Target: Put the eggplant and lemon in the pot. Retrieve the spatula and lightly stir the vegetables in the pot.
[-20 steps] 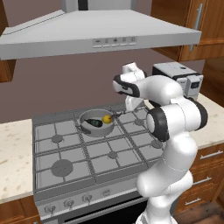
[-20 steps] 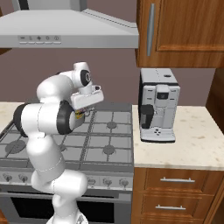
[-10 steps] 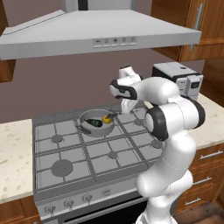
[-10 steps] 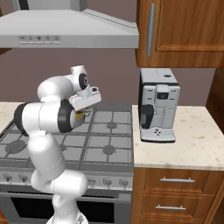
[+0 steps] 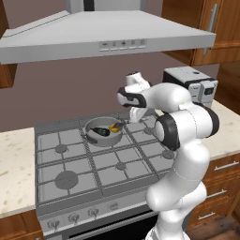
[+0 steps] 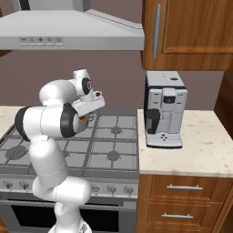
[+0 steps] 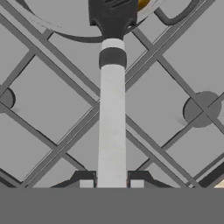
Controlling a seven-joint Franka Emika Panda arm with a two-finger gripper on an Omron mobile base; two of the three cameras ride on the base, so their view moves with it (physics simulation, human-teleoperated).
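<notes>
The grey pot (image 5: 104,138) sits on the rear middle burner of the stove, with the dark eggplant (image 5: 100,132) and the yellow lemon (image 5: 114,127) lying inside it. My gripper (image 5: 134,115) hangs just right of the pot and is shut on the spatula (image 7: 111,109). In the hand view the grey handle runs up from between my fingertips (image 7: 85,180) to the black blade (image 7: 113,16), which reaches over the pot's rim (image 7: 83,38). A sliver of the lemon (image 7: 145,3) shows beside the blade. My gripper (image 7: 111,182) clamps the handle's lower end.
The gas stove (image 5: 117,164) has raised grates and several burners around the pot. A range hood (image 5: 108,33) hangs low overhead. A coffee machine (image 6: 164,109) stands on the counter to the right, under wooden cabinets (image 6: 191,32).
My hand has moved left and slightly down toward the pot with the spatula in it. Pot, eggplant and lemon have stayed where they were.
</notes>
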